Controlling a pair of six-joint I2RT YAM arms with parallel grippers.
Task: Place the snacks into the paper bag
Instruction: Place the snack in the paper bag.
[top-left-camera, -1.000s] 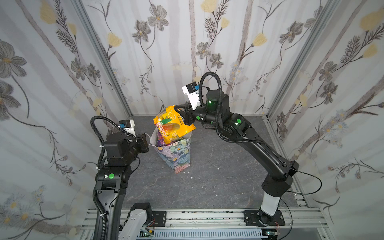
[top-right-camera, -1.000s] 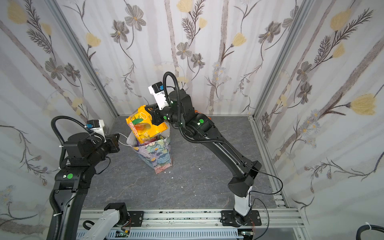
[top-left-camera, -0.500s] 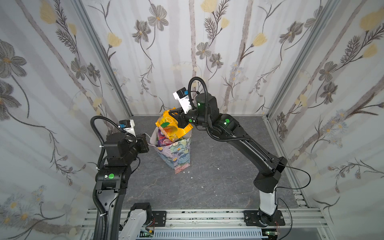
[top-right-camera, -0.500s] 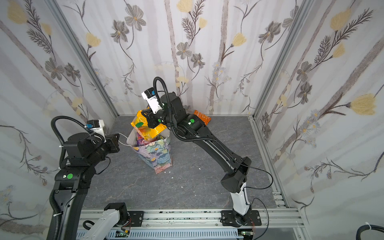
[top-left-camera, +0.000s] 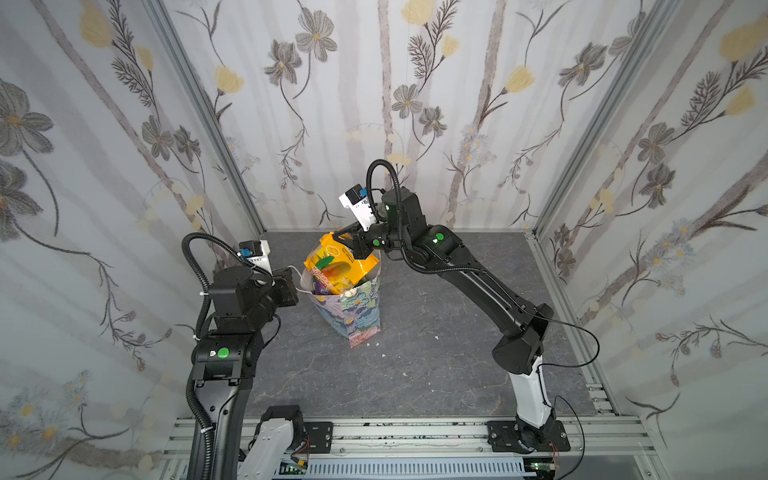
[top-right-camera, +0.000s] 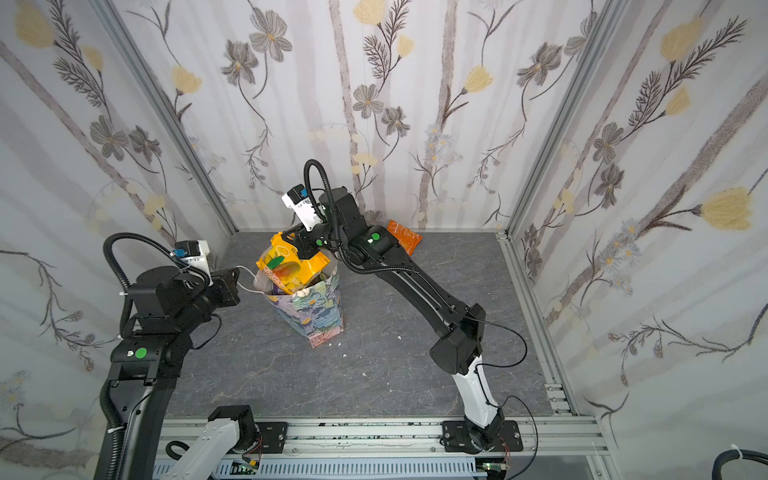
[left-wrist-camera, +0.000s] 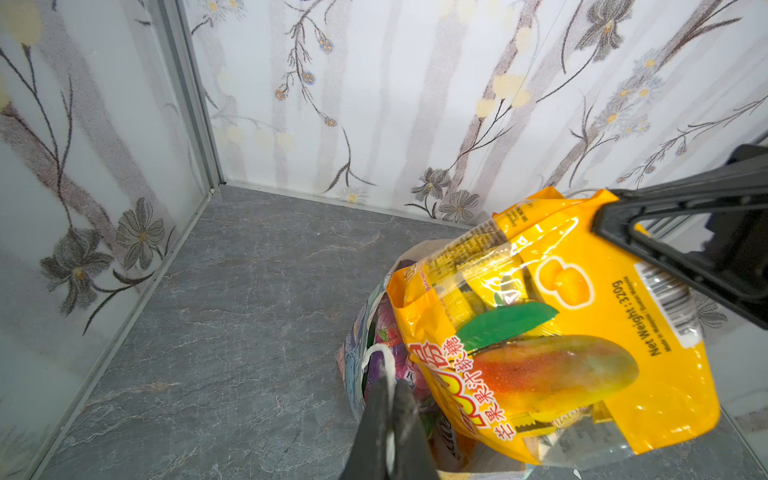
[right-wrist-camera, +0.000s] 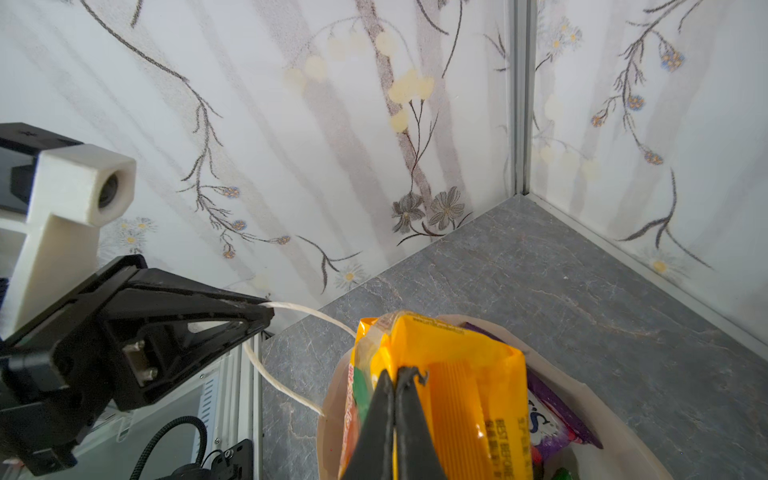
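Snacks are mostly inside, judging by the purple packet (right-wrist-camera: 552, 419) and others showing in the mouth of the paper bag (top-left-camera: 355, 318). The bag stands upright near the middle of the desk (top-left-camera: 415, 374), a little toward its back-left corner.

The step in hand is lowering the yellow mango packet (top-left-camera: 338, 266). The right pincer (right-wrist-camera: 397, 376) is clamped narrow on its sealed top edge. The packet hangs tilted, its lower end inside the bag's mouth and most of its body above the rim. The left pincer (left-wrist-camera: 388, 384) is pinched shut on the white cord handle (right-wrist-camera: 291, 328), drawing that side of the bag outward so the mouth gapes.

To do this well, I would hold the cord taut but not hauled, since the bag is light paper and could tip or slide toward the left arm. The packet looks almost as wide as the opening. It should go in edge-on along the bag's long side and slide down beside the packets there, not be pressed flat on top of them. Release only once its bulk is below the rim; let go higher and it may perch on the pile or topple out.

One orange packet (top-right-camera: 404, 241) lies on the desk by the back edge, behind the right arm, so this is probably not the last.
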